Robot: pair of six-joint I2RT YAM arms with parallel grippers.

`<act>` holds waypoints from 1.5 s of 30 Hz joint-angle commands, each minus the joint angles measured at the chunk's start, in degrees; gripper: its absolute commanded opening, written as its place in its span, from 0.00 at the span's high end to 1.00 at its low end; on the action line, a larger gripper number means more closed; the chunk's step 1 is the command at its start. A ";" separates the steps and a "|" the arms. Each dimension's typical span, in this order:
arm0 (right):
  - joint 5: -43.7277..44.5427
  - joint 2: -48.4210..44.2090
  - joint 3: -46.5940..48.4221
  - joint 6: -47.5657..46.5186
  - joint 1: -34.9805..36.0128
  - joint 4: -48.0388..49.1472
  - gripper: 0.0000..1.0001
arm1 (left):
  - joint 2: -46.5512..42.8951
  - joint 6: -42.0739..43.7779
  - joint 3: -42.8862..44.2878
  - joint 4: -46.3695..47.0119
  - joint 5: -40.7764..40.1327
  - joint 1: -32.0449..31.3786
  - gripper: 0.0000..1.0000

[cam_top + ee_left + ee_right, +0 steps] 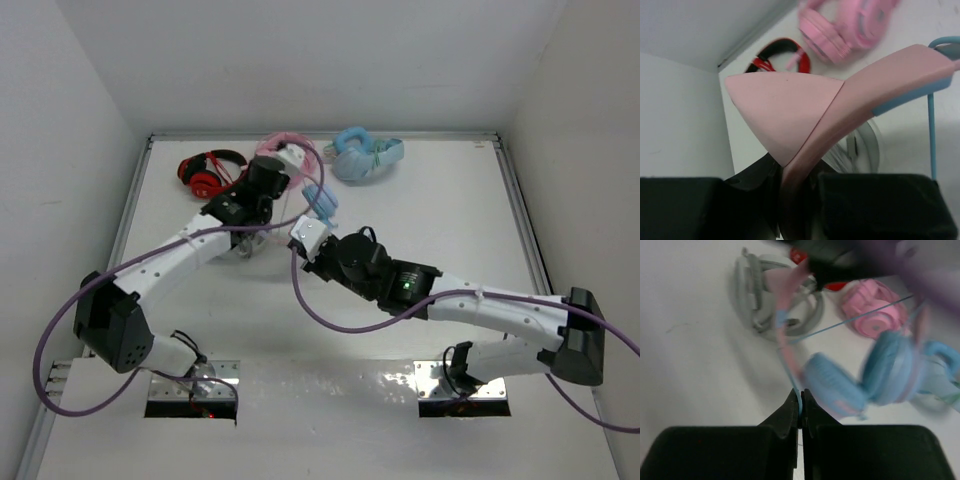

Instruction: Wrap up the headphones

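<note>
At the bottom centre of the right wrist view, the black right hand point(800, 404) was closed almost to nothing, its tips pinching the thin teal cable point(792, 374), which ran up and away from them. Just beyond, right of centre, hung the over-ear headphones with light blue earcups and a pink headband point(832, 387), blurred. In the left wrist view the left hand point(795, 195) was clamped on that headband at the bottom of the frame, just under its small pink triangular ear point(782, 110), with the cable hanging down the right edge. From above, both hands met at the centre of the white worktop point(440, 220), the headphones between them. Beneath the left hand lay a grey over-ear pair point(765, 300). Farther back, along the rear wall, lay a red and black pair point(210, 172) at upper left, an all-pink pair point(290, 150) beside it, and a light blue pair point(365, 160) to the right.
</note>
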 commanded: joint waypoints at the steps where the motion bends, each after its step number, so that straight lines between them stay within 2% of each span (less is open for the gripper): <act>1: 14.17 -3.60 3.02 -5.12 0.58 -4.26 1.00 | 0.15 8.12 -1.72 5.18 -4.45 -2.32 1.00; 3: 19.55 -3.60 2.42 -8.46 0.41 -3.04 1.00 | -0.02 9.09 -2.43 2.20 -0.51 -3.29 1.00; 4: 26.71 -3.52 1.71 -13.26 0.23 -1.64 1.00 | -0.20 10.14 -3.22 1.13 0.91 -4.60 1.00; 5: 30.53 -3.60 0.31 -16.36 0.06 1.94 1.00 | -0.29 10.67 -3.57 0.25 1.80 -5.49 1.00; 6: 33.96 -3.60 -1.01 -20.30 -0.29 9.90 1.00 | -0.46 11.11 -4.01 -1.15 2.50 -6.54 1.00; 7: 37.04 -3.52 -3.72 -28.44 -1.34 14.24 1.00 | -0.55 11.81 -4.80 -1.77 2.51 -8.46 1.00; 8: 41.07 -3.52 -5.14 -32.26 -2.13 18.89 1.00 | -0.55 12.00 -5.07 -2.30 2.42 -9.27 1.00; 9: 42.07 -3.52 -7.15 -35.95 -4.14 26.25 1.00 | -0.46 12.08 -5.42 -3.52 2.33 -10.84 1.00; 10: 42.51 -3.52 -7.78 -40.60 -5.21 28.67 1.00 | -0.38 12.08 -5.42 -4.15 2.24 -11.47 1.00; 14: 41.82 -3.25 -7.87 -41.44 -10.48 30.19 1.00 | 0.59 12.00 -5.77 -5.30 -1.97 -14.72 1.00; 17: 39.45 -2.72 -8.14 -40.65 -13.12 30.54 1.00 | 0.33 11.91 -5.16 -6.52 -0.67 -16.13 1.00; 20: 31.64 -3.86 -9.28 -37.05 -16.37 31.33 1.00 | -0.11 10.16 -2.88 -11.95 5.92 -16.57 1.00; 23: 19.17 -6.49 -10.33 -30.82 -19.97 29.94 1.00 | -0.90 8.05 -0.86 -15.47 13.39 -16.66 1.00; 24: 12.09 -7.20 -10.60 -27.67 -20.59 29.67 1.00 | -1.08 7.00 -0.42 -16.27 14.97 -16.66 1.00; 28: 3.25 -8.26 -9.55 -20.36 -22.53 30.36 1.00 | -1.25 4.71 2.57 -18.65 21.65 -16.75 1.00; 35: -2.83 -6.24 -5.77 -13.94 -26.13 26.69 1.00 | -1.87 2.16 7.23 -23.30 31.41 -16.75 1.00; 40: -6.69 -7.38 -7.25 -9.89 -29.73 24.57 1.00 | -3.89 1.10 10.04 -25.51 36.07 -16.66 1.00; 42: -7.58 -8.43 -9.18 -9.18 -30.62 24.13 1.00 | -4.86 -1.09 11.88 -25.86 35.30 -16.66 1.00; 45: -7.58 -11.51 -12.79 -8.57 -31.06 25.18 1.00 | -5.21 -3.21 13.29 -26.12 29.07 -16.66 1.00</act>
